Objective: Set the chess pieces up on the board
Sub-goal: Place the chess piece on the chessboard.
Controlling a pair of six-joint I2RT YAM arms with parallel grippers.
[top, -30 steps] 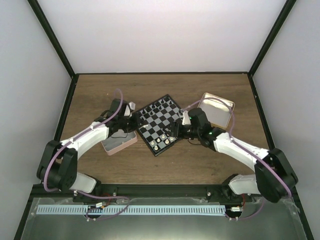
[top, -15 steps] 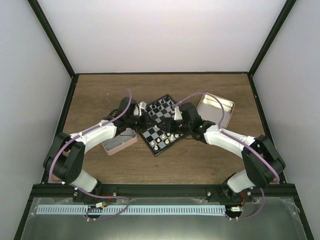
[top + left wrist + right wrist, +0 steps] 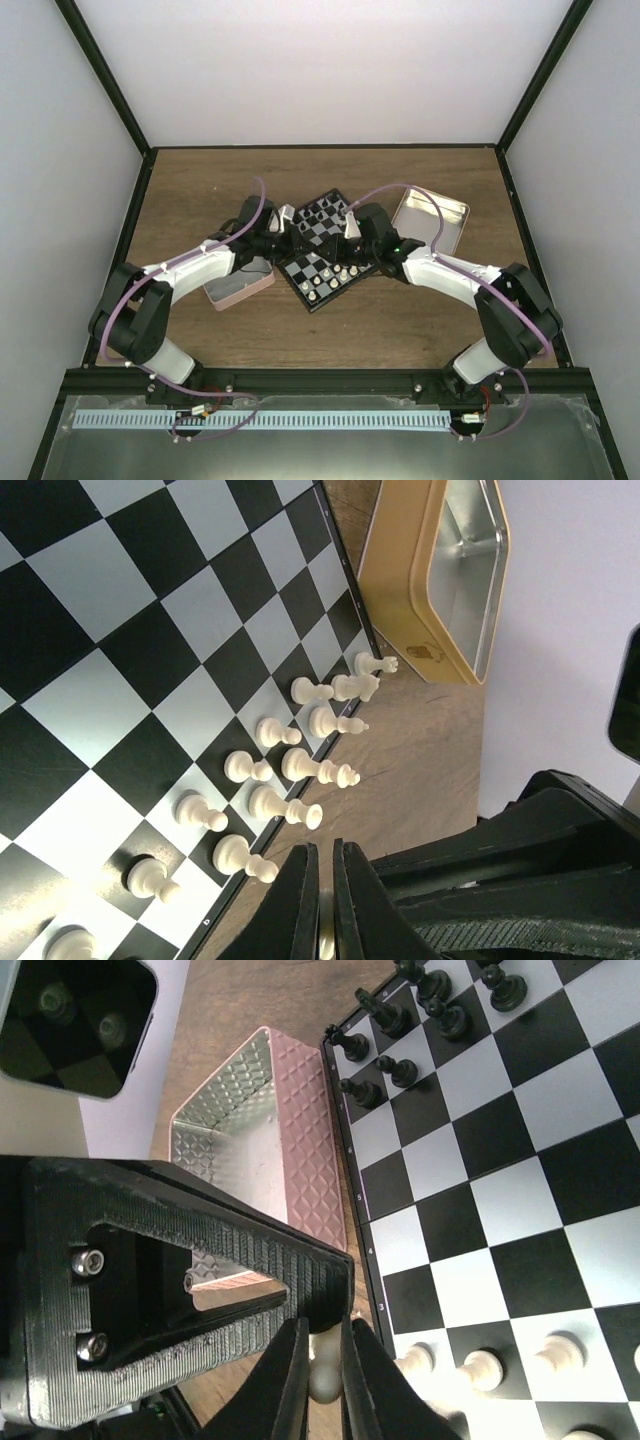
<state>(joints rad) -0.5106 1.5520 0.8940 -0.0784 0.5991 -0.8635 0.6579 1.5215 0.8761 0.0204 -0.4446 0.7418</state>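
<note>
Middle squares of the board (image 3: 318, 248) lay open. White pieces (image 3: 330, 277) lined its near edge, black pieces (image 3: 322, 212) its far edge. A pink tin (image 3: 240, 287) sat just beside its left, a gold tin (image 3: 432, 222) near its right. Left arm (image 3: 195, 268) and right arm (image 3: 450, 278) hung over its sides.

I ran this in a lab test cell: plain white walls (image 3: 300, 70) and black frame posts (image 3: 105, 75) boxed in a wooden desk (image 3: 200, 180), two robot arms (image 3: 190, 268) bolted along its near edge.

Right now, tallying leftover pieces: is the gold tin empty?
Empty where visible: the gold tin shows only bare silvery floor.
</note>
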